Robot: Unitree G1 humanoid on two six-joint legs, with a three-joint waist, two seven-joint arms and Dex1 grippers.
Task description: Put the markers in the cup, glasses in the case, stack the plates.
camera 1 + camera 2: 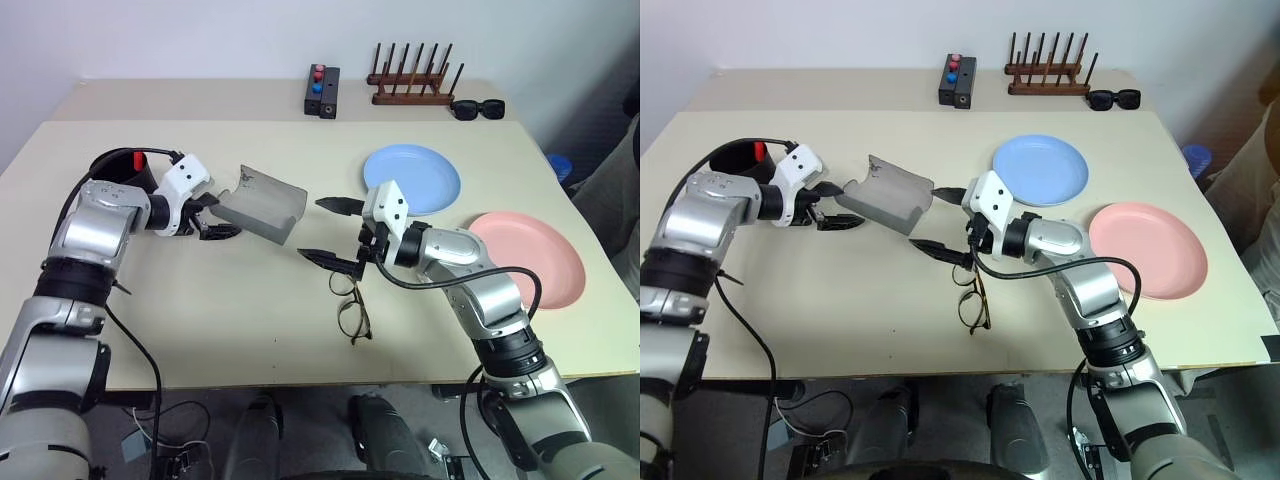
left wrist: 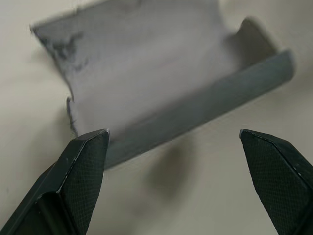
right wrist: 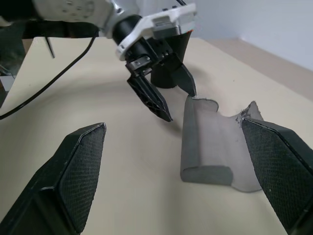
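Glasses lie nearest; both arms' fingers spread empty beside the open case; right wrist view shows cup

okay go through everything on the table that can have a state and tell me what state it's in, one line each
case: lid open, nothing inside.
glasses: on the table, outside the case, under the right gripper.
blue plate: flat, unstacked.
pink plate: flat, unstacked, beside the blue one.
cup: upright, red marker end showing at its rim.
left gripper: open, at the case's end.
right gripper: open, holding nothing.
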